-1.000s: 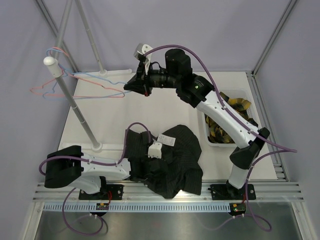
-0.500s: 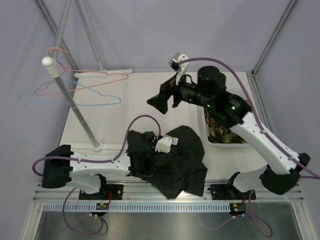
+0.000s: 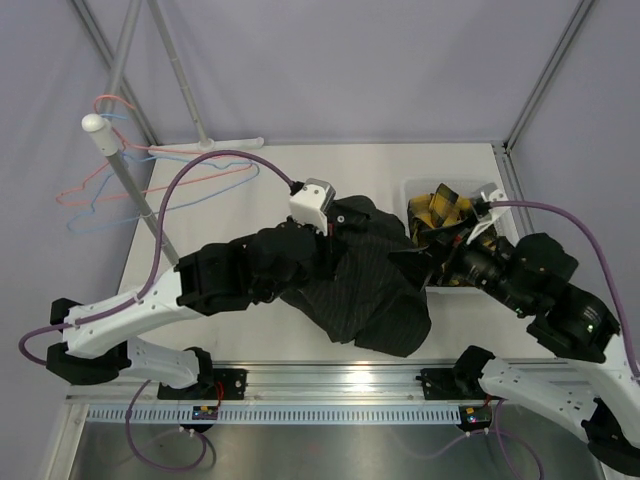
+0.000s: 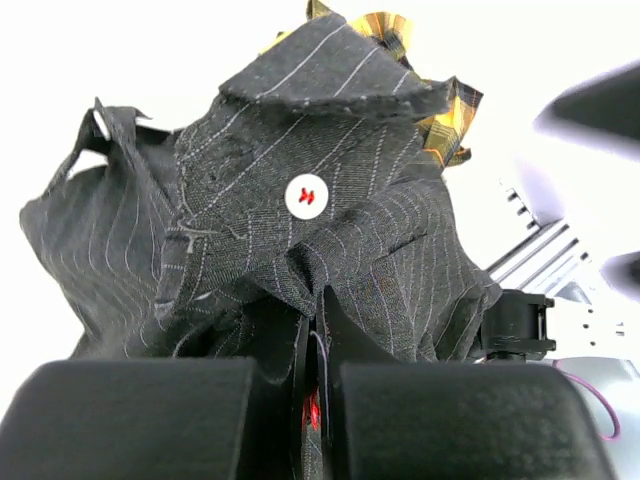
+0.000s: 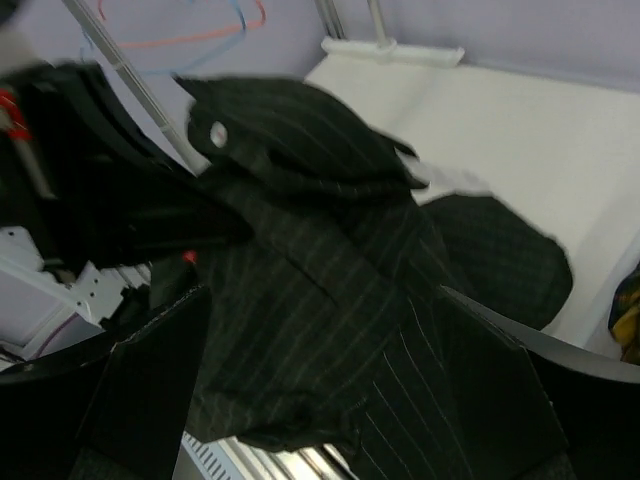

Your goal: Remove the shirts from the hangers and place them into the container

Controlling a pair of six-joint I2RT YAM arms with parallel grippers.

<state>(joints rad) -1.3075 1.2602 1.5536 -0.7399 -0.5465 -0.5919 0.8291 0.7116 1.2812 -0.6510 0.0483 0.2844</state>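
Over the middle of the desk (image 3: 380, 165), the left tool (image 4: 318, 322) was pressed together on a fold of the black pinstriped shirt (image 3: 370, 290), which hung bunched below it. A white button (image 4: 305, 196) with red thread showed on the cloth in the left wrist view. From the right side, the right tool (image 5: 325, 290) had its fingers spread wide apart, one on each side of the dark cloth and gripping nothing. Just behind it stood the white container (image 3: 408, 200) with the yellow-and-black plaid shirt (image 3: 440, 210) crumpled inside. At the far left, the pink and blue hangers (image 3: 88, 196) hung bare on the grey rail pole (image 3: 130, 190), well apart from both shirts.
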